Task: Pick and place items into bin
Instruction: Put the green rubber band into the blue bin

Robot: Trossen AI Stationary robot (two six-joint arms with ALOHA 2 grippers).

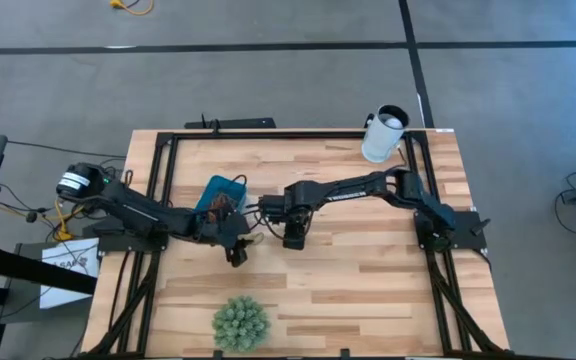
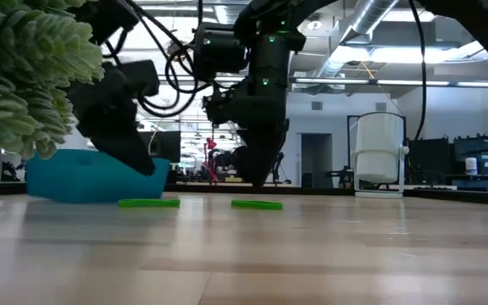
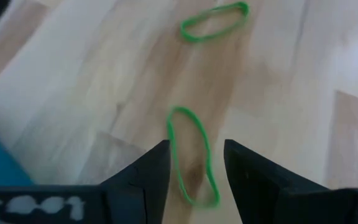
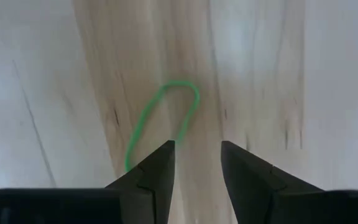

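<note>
Two green rubber-band loops lie flat on the wooden table. One loop (image 3: 190, 155) lies under my left gripper (image 3: 196, 146), which is open and hovers just above it (image 2: 148, 202), next to the teal bin (image 1: 223, 195). The other loop (image 4: 163, 121) lies under and a little ahead of my right gripper (image 4: 197, 146), which is open too and points down above it (image 2: 257, 204). That second loop also shows farther off in the left wrist view (image 3: 213, 22). In the high view both grippers hang side by side at mid-table, the left (image 1: 236, 252) and the right (image 1: 293, 238).
A green spiky ball (image 1: 240, 322) sits near the table's near edge. A white cup (image 1: 383, 133) stands at the far right corner. The bin's teal wall (image 2: 83, 176) stands just to the left of my left gripper. A black frame (image 1: 268, 133) runs around the table top.
</note>
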